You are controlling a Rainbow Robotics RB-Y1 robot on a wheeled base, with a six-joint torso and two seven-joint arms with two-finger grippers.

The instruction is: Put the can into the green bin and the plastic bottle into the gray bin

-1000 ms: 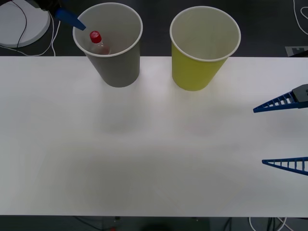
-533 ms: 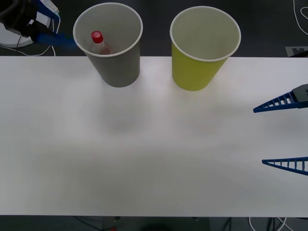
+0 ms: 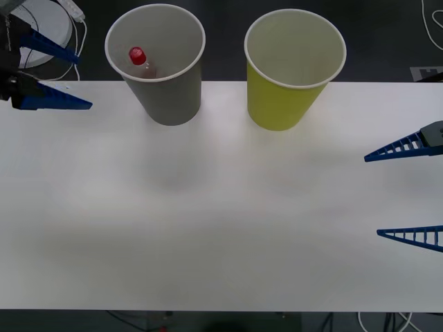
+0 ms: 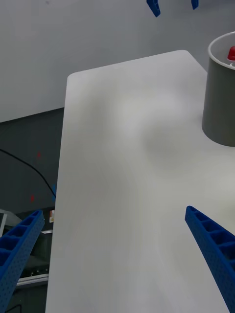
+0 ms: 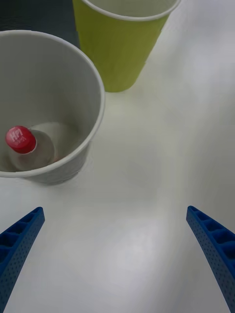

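The gray bin (image 3: 166, 97) stands at the table's back left, and the plastic bottle (image 3: 139, 58) stands inside it, red cap up. Beside it to the right is the green bin (image 3: 284, 104); nothing shows inside it. The can is out of view. My left gripper (image 3: 83, 83) hangs open and empty to the left of the gray bin, apart from it. In the left wrist view the gripper (image 5: 114, 210) faces the gray bin (image 5: 93, 98), the bottle (image 5: 22, 141) and the green bin (image 5: 122, 54). At the table's right edge my right gripper (image 3: 372, 196) is parked, open and empty.
The white table (image 3: 221, 221) stretches wide in front of the bins. A white round base (image 3: 34, 31) with cables lies on the floor beyond the back left corner. The right wrist view shows the gray bin (image 4: 220, 107) across the table from my gripper (image 4: 113, 212).
My left gripper has drawn back from the gray bin's rim to the left and toward the front. The bottle stays in the gray bin. The right arm has not moved.
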